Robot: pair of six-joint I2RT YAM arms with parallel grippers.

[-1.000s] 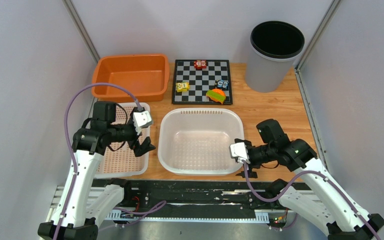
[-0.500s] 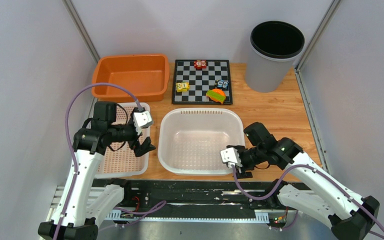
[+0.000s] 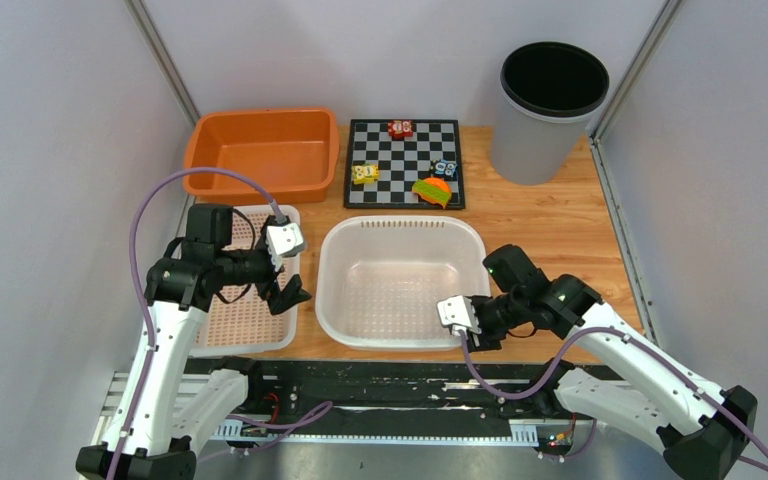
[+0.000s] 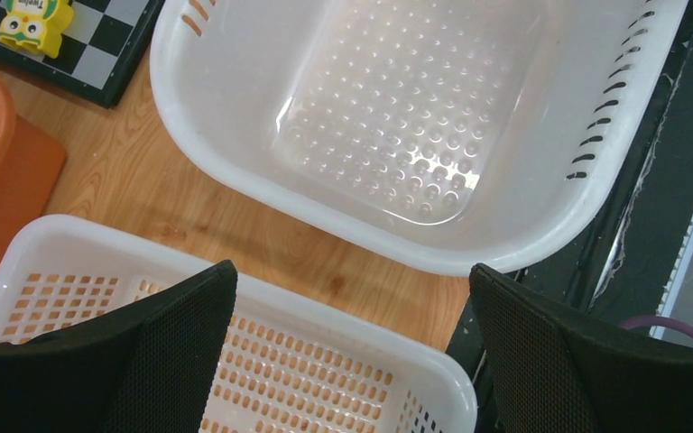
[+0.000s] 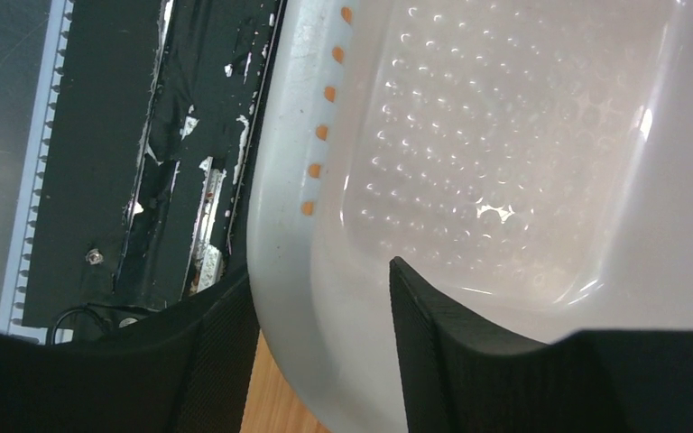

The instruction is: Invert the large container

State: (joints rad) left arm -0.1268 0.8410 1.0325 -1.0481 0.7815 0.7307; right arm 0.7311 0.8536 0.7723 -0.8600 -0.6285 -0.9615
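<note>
A wooden tabletop is enclosed by pale grey walls. The jaws of the right gripper are set astride the near right rim of the large container, one finger outside the wall and one inside, but whether the rim is already pinched cannot be told. The left gripper is held wide with nothing between its fingers, above the slotted tray just beside the container. The container sits upright and empty at mid-table, so no turning has been done — grip, lift and flip are judged to remain. Since a second earlier, the right arm has been lowered at the container's near right corner and its jaws narrowed; the left arm is unchanged.
</note>
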